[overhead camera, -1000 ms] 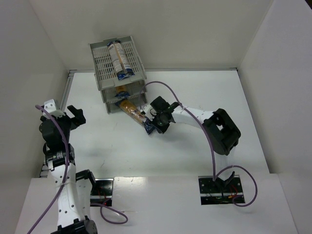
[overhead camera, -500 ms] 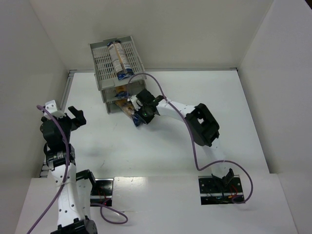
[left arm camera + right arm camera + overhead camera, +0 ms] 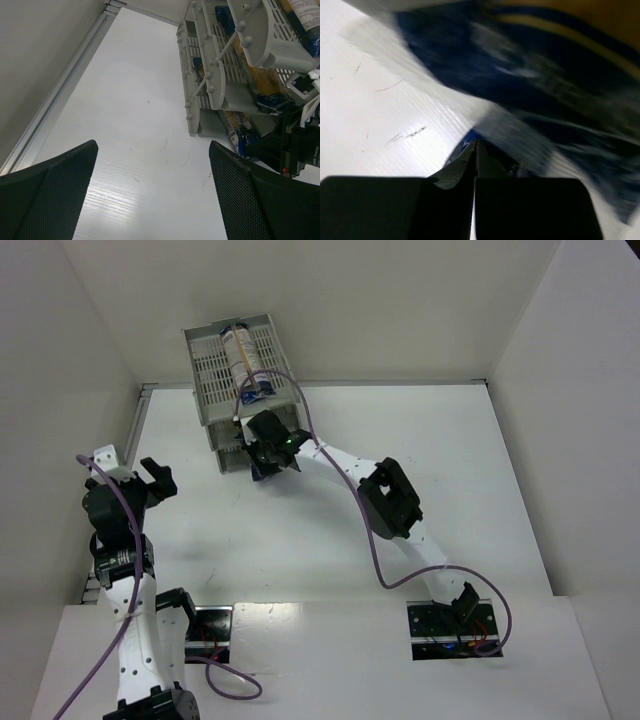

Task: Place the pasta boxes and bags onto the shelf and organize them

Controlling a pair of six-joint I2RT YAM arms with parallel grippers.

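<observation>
Over the last second my right gripper (image 3: 268, 445) pushes the packet (image 3: 240, 137) up-frame until only its blue end pokes out of the shelf's (image 3: 212, 368) bottom tray; its fingers look pinched on that end, the left gripper (image 3: 152, 145) hangs spread at frame left, and placing looks nearly finished.

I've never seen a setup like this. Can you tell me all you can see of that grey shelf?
The shelf is a light grey plastic stack of three slotted, ribbed trays held apart by thin posts. It stands upright at the far left of the white table. Each tray holds a packet: top packet, middle packet, bottom packet, whose blue end sticks out in front. The right gripper sits at that front.
</observation>
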